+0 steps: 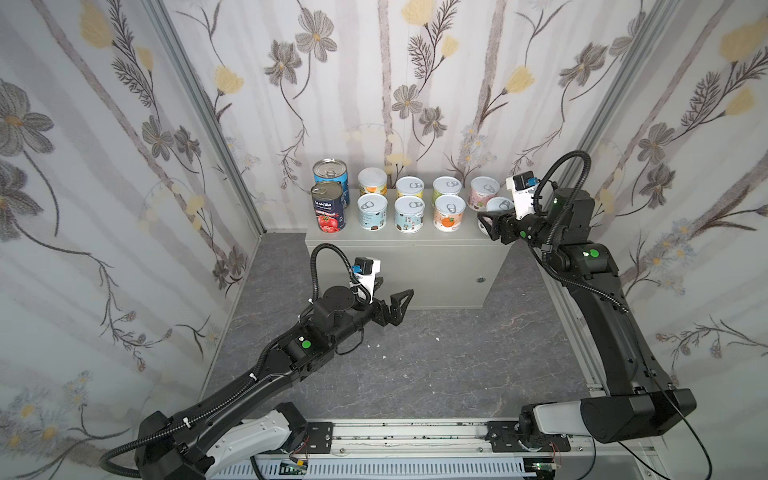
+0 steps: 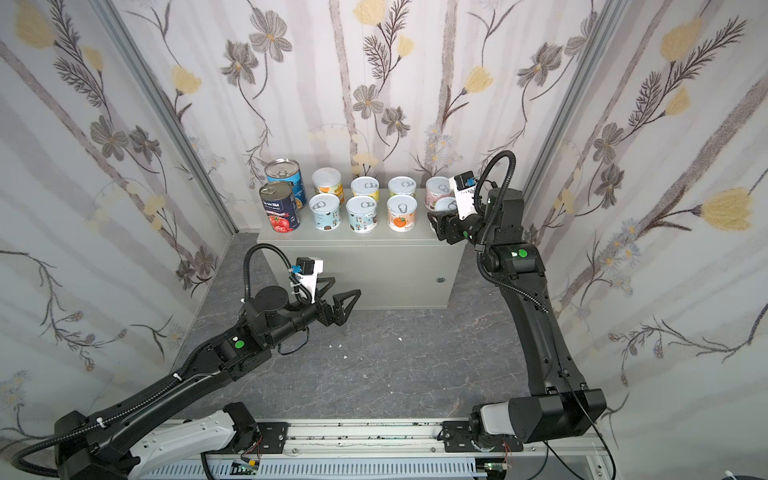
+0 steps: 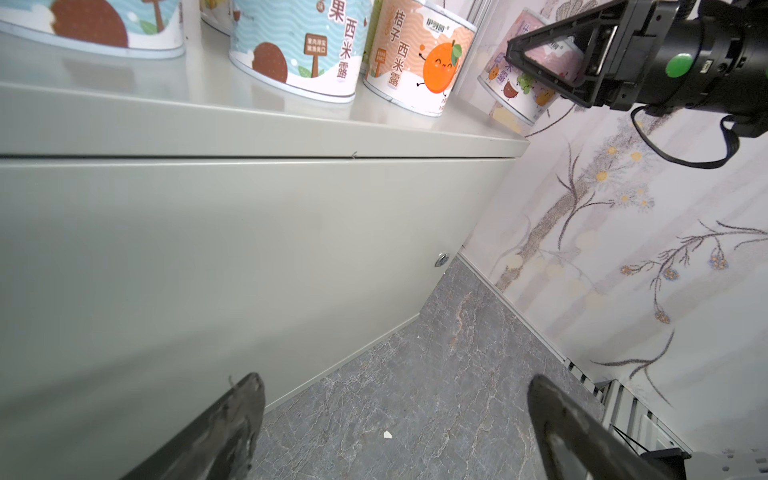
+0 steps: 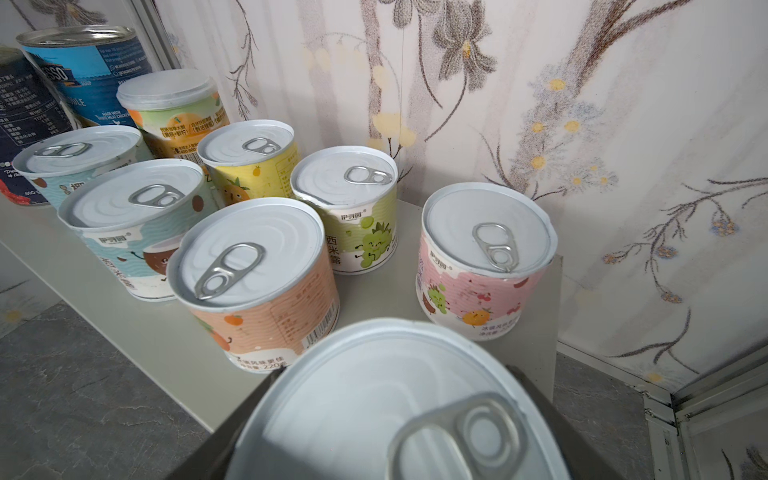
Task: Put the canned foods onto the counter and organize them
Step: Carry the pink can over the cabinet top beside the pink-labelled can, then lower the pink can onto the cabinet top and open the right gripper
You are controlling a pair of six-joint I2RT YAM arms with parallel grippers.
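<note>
- The short can (image 1: pixel 500 204) in the right gripper (image 1: pixel 492 221) is probably rigid thin metal with a slick printed label. If it is full, it should be moderately heavy.
- It is best gripped across the side wall at about mid-height, not by the lid rim or pull ring (too hard a squeeze could dent the wall).
- The right gripper is clamped on this can's sides, right of centre in both top views.
- The can has a pale lid with a ring pull (image 4: pixel 457 436), and the left wrist view shows a pink label with small fruit cartoons (image 3: pixel 519 83).
- It is upright at the right end of the counter (image 1: pixel 415 257), just beside the orange can (image 1: pixel 448 212) and in front of the pink can (image 1: pixel 482 192). I cannot tell whether its base touches the top.
- Nine other cans stand on the counter in two rows. The tall navy tomato can (image 1: pixel 328 212) and blue can (image 1: pixel 330 172) are at the left end.
- The left gripper (image 1: pixel 395 291) is empty, its jaws spread wide, at picture centre above the floor (image 1: pixel 415 365).
</note>
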